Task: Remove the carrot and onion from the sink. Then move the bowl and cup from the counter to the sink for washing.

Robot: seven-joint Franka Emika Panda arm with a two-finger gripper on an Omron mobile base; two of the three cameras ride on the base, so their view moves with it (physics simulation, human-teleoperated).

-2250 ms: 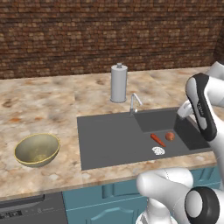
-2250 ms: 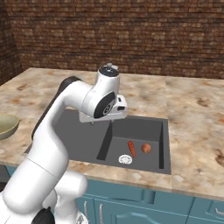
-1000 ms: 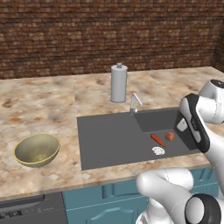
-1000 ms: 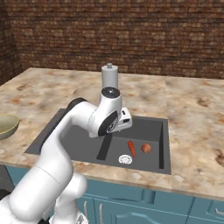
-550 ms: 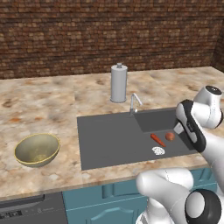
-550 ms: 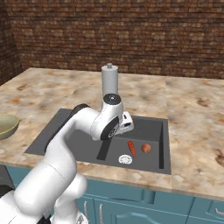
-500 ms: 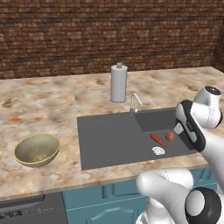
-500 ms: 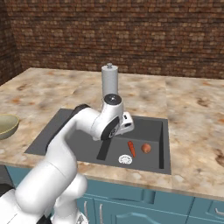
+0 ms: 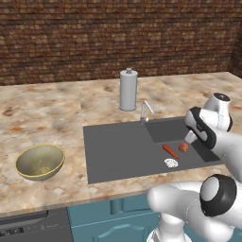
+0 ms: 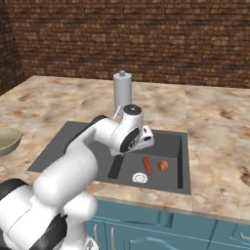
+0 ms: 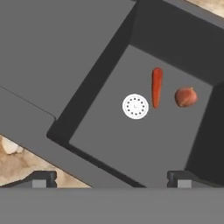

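Counter (image 9: 56, 113), marbled beige and tan, runs wall to wall below a brick wall (image 9: 118, 38), teal cabinets (image 10: 161, 227) under its front edge.

Sink (image 9: 118, 151), a dark grey panel, is set into the counter near its front edge. Flat drainboard on one side, deeper square basin on the other; small silver faucet (image 9: 145, 111) at the back rim between them.

Arm (image 10: 93, 146) reaches over the sink, hand above the basin.

Bowl (image 9: 40, 162), olive-yellow with pale rim, sits upright on the counter close to the front edge, well apart from the sink on the drainboard side.

Grey cylinder with a cap (image 9: 127, 90) stands upright on the counter just behind the sink's back edge, near the faucet.

Gripper (image 11: 111, 178): fingertips (image 11: 43, 179) spread as wide as they go, nothing between them, touching nothing. It hangs above the basin, looking down into it.

White round drain (image 11: 135, 106) lies on the basin floor.

Carrot (image 11: 156, 86) lies flat on the basin floor just beside the drain, not quite touching it.

Onion (image 11: 186, 96) rests on the basin floor near the carrot, on the side away from the drain, a small gap between them.
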